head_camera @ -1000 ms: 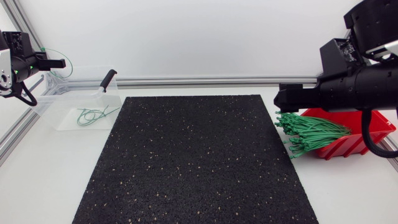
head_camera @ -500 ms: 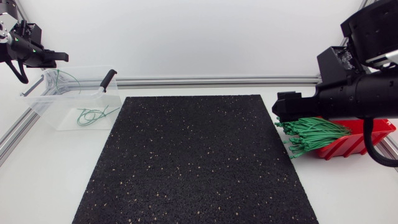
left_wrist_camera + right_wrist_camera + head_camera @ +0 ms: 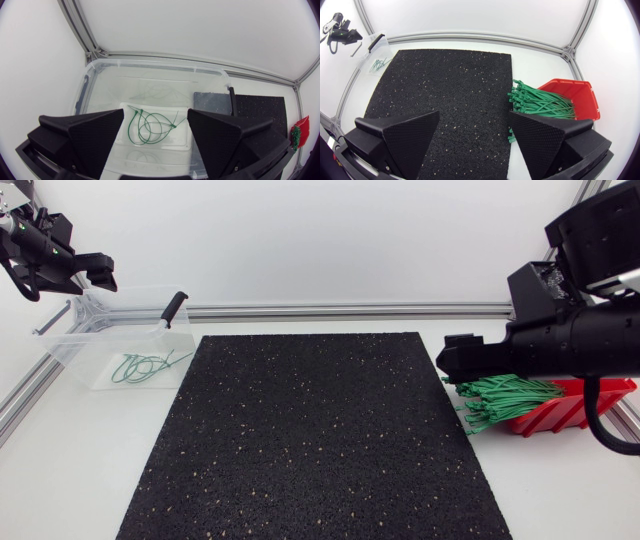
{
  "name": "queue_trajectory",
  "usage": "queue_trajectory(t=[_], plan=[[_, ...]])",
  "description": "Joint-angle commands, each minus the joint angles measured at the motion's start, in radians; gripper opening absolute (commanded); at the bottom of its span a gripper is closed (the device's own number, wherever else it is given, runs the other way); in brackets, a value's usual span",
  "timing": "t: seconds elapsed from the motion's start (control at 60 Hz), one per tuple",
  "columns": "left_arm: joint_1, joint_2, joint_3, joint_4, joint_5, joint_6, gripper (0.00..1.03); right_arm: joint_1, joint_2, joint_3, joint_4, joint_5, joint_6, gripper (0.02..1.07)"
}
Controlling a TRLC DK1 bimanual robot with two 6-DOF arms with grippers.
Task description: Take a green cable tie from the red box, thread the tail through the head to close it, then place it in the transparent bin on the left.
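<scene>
The black mat (image 3: 320, 440) fills the near and middle part of the white table (image 3: 60, 470). At the mat's right edge the right gripper (image 3: 450, 358) hangs with its two wedge fingers spread wide and nothing between them. The right wrist view shows the same gap (image 3: 474, 131) bare, with the mat well below it. Just beyond and beneath that gripper lies the bundle of green cable ties (image 3: 500, 394). Their heads reach the mat's right edge and their tails run back into the red box (image 3: 592, 402). In the right wrist view the bundle (image 3: 540, 102) lies ahead of the gripper and off to the side of one finger, touching neither finger, with the red box (image 3: 577, 97) behind it. Farther off, at the table's far left corner, stands the transparent bin (image 3: 70, 350), with a black handle (image 3: 174, 308) resting on its right rim. On the bin's floor lie looped green cable ties (image 3: 148, 366). The left gripper (image 3: 95, 275) is above the bin's far left end, its fingers wide apart and holding nothing. In the left wrist view (image 3: 155, 135) the looped ties (image 3: 150, 126) lie in the bin (image 3: 150, 70) beneath the gripper, seen through the gap between its fingers and touching neither of them.
</scene>
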Motion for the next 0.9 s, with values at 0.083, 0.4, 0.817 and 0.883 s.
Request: queue_trajectory(t=[0.083, 0.4, 0.817, 0.883], plan=[[-0.002, 0.004, 0.033, -0.067, 0.003, -0.021, 1.00, 0.008, -0.029, -0.018, -0.008, 0.011, 0.019, 1.02], [-0.024, -0.243, -0.252, 0.068, 0.036, -0.044, 1.00, -0.084, -0.125, -0.064, 0.100, 0.075, -0.096, 1.02], [-0.048, -0.671, -0.821, 0.468, 0.048, -0.076, 1.00, -0.348, -0.320, -0.239, 0.311, 0.016, -0.265, 1.02], [-0.050, -0.736, -0.905, 0.526, 0.048, -0.079, 1.00, -0.377, -0.358, -0.275, 0.347, 0.010, -0.280, 1.02]])
